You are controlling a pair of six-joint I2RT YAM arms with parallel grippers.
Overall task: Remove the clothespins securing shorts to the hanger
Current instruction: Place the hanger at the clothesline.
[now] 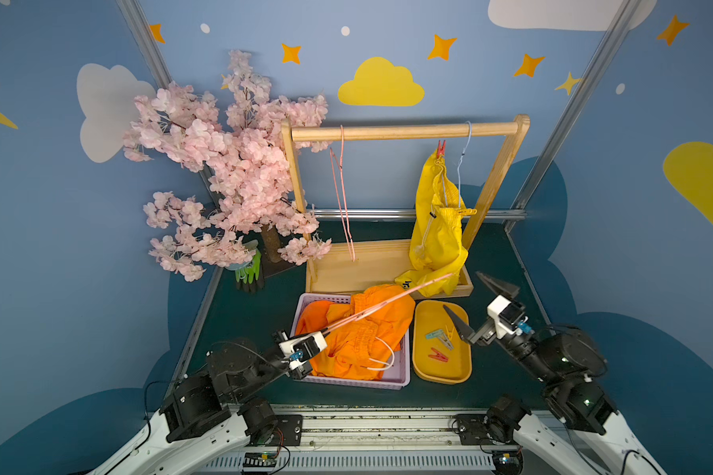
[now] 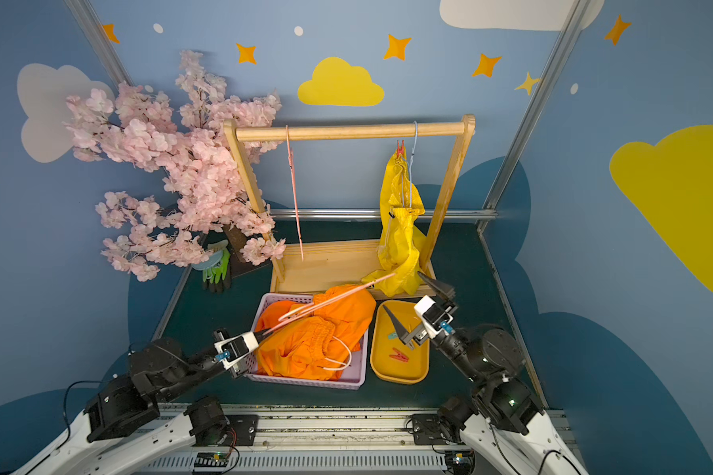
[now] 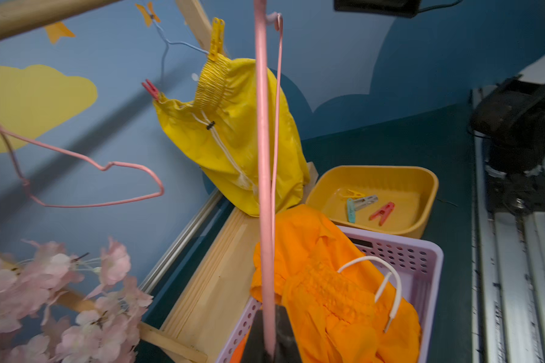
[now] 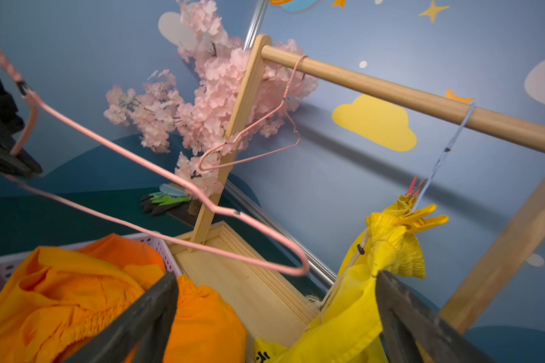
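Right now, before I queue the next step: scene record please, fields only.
left gripper: shut on pink hanger, over basket
right gripper: open, holding nothing, by tray
yellow shorts: hanging from rack, pinned by red clothespin and yellow clothespin
orange shorts: in basket
tray: four loose clothespins

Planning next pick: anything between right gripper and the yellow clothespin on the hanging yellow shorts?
Nothing visible does. The yellow plastic clothespin shows unblocked from the open right gripper; the pink wire hanger held by the left gripper ends short of it.
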